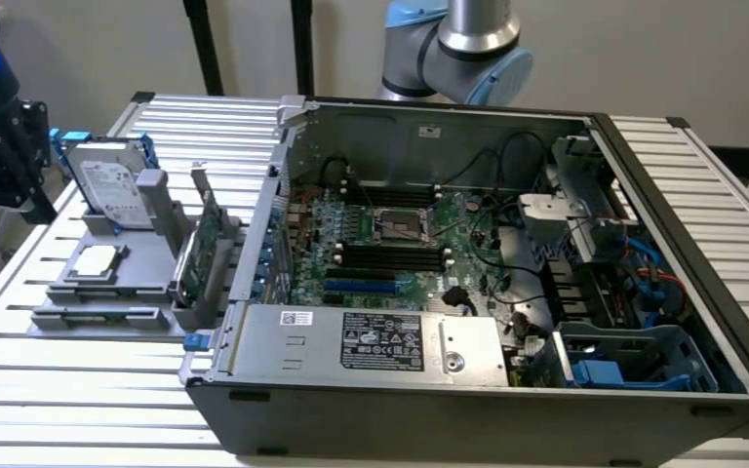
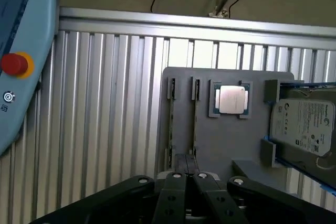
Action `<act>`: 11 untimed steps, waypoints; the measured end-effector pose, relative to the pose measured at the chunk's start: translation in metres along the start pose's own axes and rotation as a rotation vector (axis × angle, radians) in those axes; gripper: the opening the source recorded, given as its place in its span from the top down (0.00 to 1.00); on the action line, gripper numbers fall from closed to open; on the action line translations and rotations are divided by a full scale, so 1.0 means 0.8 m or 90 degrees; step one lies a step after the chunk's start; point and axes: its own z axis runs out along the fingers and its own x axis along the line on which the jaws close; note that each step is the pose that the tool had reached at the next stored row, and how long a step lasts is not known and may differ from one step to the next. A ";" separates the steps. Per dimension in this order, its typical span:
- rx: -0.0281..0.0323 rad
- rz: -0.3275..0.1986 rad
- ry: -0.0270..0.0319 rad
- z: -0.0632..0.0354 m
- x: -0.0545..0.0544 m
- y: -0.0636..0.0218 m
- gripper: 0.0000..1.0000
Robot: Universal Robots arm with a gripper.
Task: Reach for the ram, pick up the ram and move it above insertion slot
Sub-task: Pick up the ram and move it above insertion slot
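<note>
Nearest, the gripper [image 2: 187, 176] is seen over one edge of the grey holder [image 2: 231, 145], its fingers drawn together with nothing held between them. The ram [image 2: 195, 121] is lodged on edge in a slot toward one end of the holder. Beside it a silver processor chip [image 2: 231, 99] is seated, and a hard drive [image 2: 302, 124] is propped at the opposite end.

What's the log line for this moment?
phase: reach | gripper: shut, empty, touching nothing | ram: edge-on in gray fixture slot, untouched | computer case: open
</note>
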 end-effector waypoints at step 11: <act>0.0019 -0.025 -0.0007 0.006 0.000 0.003 0.58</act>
